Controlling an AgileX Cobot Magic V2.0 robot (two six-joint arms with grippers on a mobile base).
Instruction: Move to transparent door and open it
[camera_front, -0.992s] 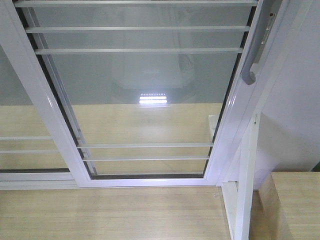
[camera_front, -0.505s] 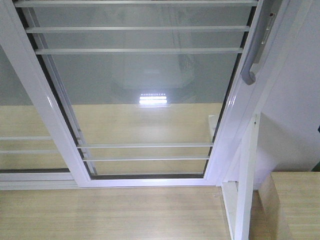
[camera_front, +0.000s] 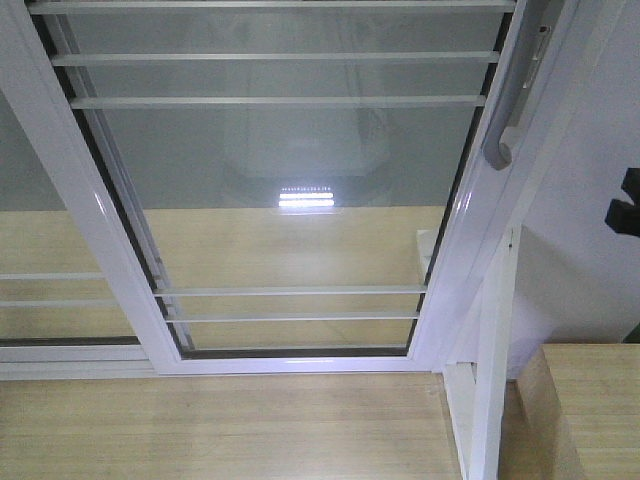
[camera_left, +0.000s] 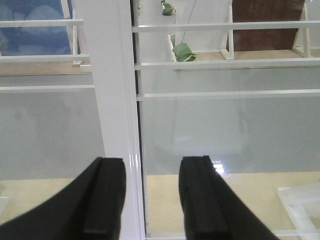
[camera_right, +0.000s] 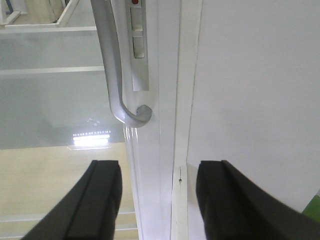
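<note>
The transparent door fills the front view, glass in a glossy white frame with thin white bars. Its curved silver-grey handle runs down the right stile. In the right wrist view the handle hooks to an end just above my right gripper. That gripper is open and apart from the handle, and the white stile shows between its fingers. My left gripper is open too, facing a white stile with door glass beside it. Nothing is held.
A handle-less glass panel stands left of the door. A white wall and a wooden block are on the right, pale wood floor below. A black part of my right arm shows at the right edge.
A black part of my right arm has come into the front view at the right edge. The door and its handle have not moved.
</note>
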